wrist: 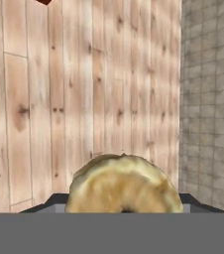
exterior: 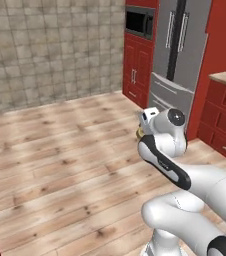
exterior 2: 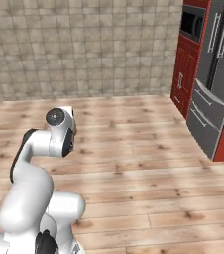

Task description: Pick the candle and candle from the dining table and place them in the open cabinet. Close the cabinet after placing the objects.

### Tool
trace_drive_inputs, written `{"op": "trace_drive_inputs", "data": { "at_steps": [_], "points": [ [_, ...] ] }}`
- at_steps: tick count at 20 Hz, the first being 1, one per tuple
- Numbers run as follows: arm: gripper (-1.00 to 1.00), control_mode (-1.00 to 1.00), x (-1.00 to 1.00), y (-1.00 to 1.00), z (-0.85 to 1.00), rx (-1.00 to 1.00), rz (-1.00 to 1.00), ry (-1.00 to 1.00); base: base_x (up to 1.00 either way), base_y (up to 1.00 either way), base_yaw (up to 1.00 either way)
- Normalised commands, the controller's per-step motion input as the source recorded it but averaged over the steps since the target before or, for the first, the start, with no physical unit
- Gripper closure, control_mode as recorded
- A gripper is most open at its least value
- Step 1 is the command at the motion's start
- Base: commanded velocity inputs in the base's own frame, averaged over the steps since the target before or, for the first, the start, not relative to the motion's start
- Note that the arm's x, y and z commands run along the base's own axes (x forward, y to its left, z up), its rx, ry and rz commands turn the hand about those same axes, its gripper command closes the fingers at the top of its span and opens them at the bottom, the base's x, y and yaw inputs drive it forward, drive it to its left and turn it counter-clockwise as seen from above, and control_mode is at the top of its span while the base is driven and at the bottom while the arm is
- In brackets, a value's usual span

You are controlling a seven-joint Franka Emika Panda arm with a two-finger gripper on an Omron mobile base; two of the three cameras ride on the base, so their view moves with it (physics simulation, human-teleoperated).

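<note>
Pincer point(wrist: 124, 211) grips squat olive-gold candle point(wrist: 124, 186), jaws closed on its sides; candle fills low centre of hand view, w/ wood floor point(wrist: 59, 99) & tiled wall point(wrist: 210, 99) beyond. Left base view: bit of candle point(exterior: 140, 133) beside wrist, arm folded over floor, fridge point(exterior: 177, 55) far right.

The white arm point(exterior: 185, 190) rises from the base, folds at a bent elbow and carries its wrist forward at about mid-height, with the hand point(exterior: 152, 122) turned away from the base cameras. In the hand view the jaws stand partly apart, closed on a squat olive-gold candle point(wrist: 124, 184) whose rounded top bulges up between the dark fingertips point(wrist: 44, 202).
</note>
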Motion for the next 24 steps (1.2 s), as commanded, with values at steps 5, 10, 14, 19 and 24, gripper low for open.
{"op": "trace_drive_inputs", "data": {
  "at_steps": [5, 10, 14, 19, 24],
  "points": [
    [1.00, 1.00, 0.00, 0.00, 0.00, 0.00, 0.00, 0.00, 0.79, -0.09, -0.32],
    [1.00, 1.00, 0.00, 0.00, 0.00, 0.00, 0.00, 0.00, 0.81, -0.07, -0.29],
    [1.00, 1.00, 0.00, 0.00, 0.00, 0.00, 0.00, 0.00, 0.86, -0.12, -0.32],
    [1.00, 1.00, 0.00, 0.00, 0.00, 0.00, 0.00, 0.00, 0.87, -0.13, -0.33],
    [1.00, 1.00, 0.00, 0.00, 0.00, 0.00, 0.00, 0.00, 0.76, -0.24, -0.37]
  ]
}}
